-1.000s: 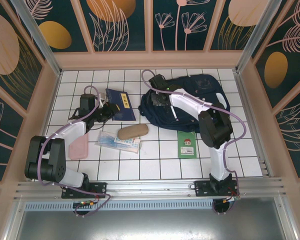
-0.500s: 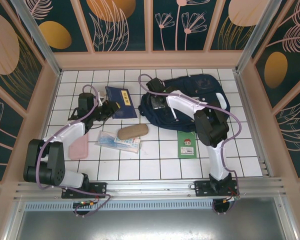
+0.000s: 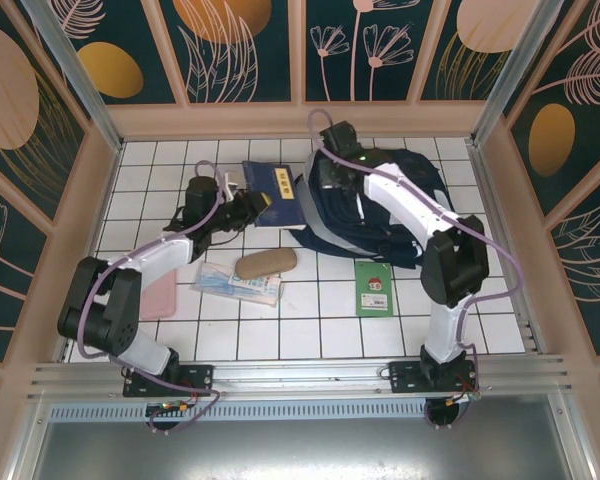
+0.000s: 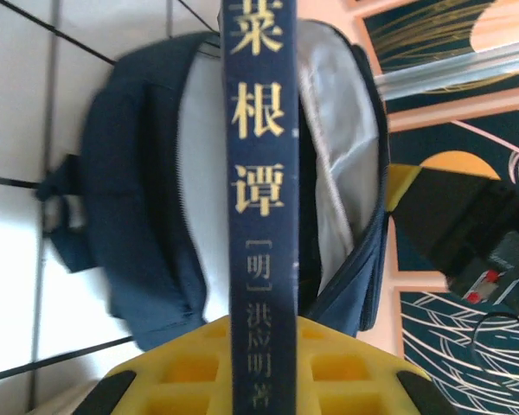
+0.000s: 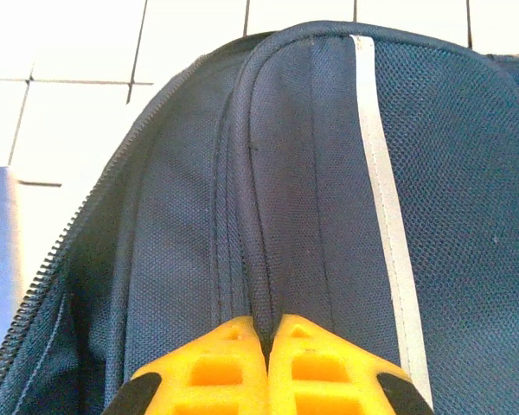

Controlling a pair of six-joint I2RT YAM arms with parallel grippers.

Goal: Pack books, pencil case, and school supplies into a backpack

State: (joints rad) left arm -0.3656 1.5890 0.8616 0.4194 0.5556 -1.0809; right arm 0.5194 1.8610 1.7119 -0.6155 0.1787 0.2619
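A navy book (image 3: 276, 190) with a yellow label is clamped in my shut left gripper (image 3: 248, 206), its far edge at the backpack's mouth. In the left wrist view the book's spine (image 4: 259, 190) runs straight ahead of the gripper (image 4: 259, 380), toward the open backpack (image 4: 130, 216) and its grey lining (image 4: 333, 130). My right gripper (image 3: 326, 184) is shut on a fold of the navy backpack (image 3: 390, 205) near the zip edge. The right wrist view has its fingertips (image 5: 233, 346) pinching the fabric (image 5: 320, 173). The tan pencil case (image 3: 265, 263) and the clear supplies packet (image 3: 238, 283) lie on the tiles.
A green booklet (image 3: 374, 289) lies right of centre, in front of the backpack. A pink flat item (image 3: 158, 296) sits by the left arm. Wooden walls (image 3: 95, 190) close the tiled table on three sides.
My left gripper has carried the navy book rightward to the backpack's opening. The right gripper has shut on the backpack's fabric and pulled it up and to the right.
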